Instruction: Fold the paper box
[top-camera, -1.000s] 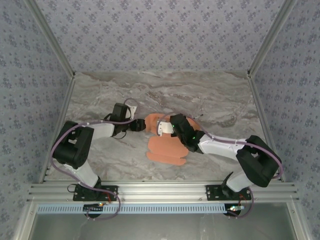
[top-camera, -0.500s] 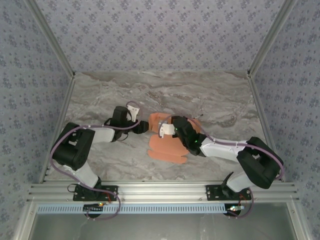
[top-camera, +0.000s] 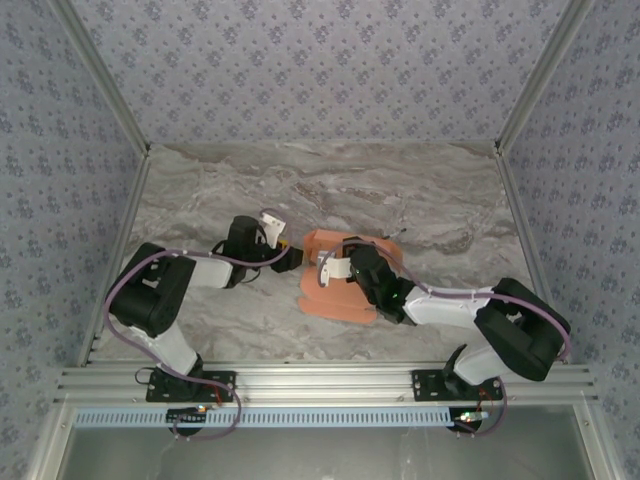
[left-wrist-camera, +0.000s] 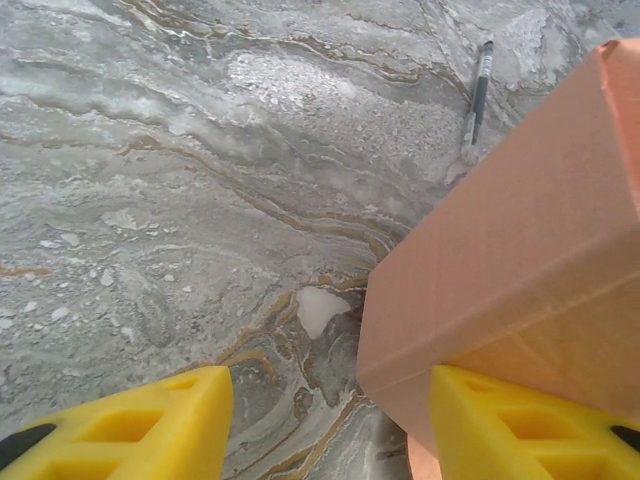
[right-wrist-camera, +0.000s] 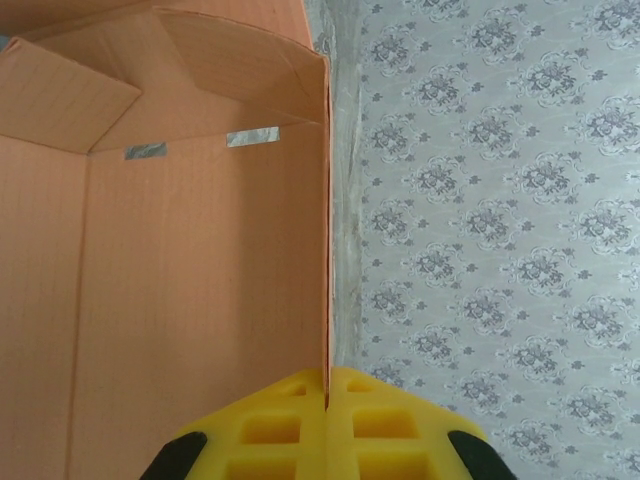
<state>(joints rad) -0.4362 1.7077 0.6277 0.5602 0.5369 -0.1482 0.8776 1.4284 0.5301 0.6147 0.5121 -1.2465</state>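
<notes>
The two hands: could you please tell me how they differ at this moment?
The left hand stands open beside the paper box; the right hand is shut on one wall's edge. The left hand is outside the box, the right hand over its inside. Both have yellow fingers.

Can't follow the paper box (left-wrist-camera: 520, 250) past the left wrist view's right and bottom edges. Can't identify that thin dark stick (left-wrist-camera: 478, 95) beyond it. Catching fingertips (left-wrist-camera: 130, 430) of the left gripper (left-wrist-camera: 320, 425) clipped at the bottom.

Left pincer (left-wrist-camera: 322, 400) pointing right, spread apart; right pincer (right-wrist-camera: 327, 380) pointing left, pinched tight on paper box (right-wrist-camera: 200, 280) edge.
</notes>
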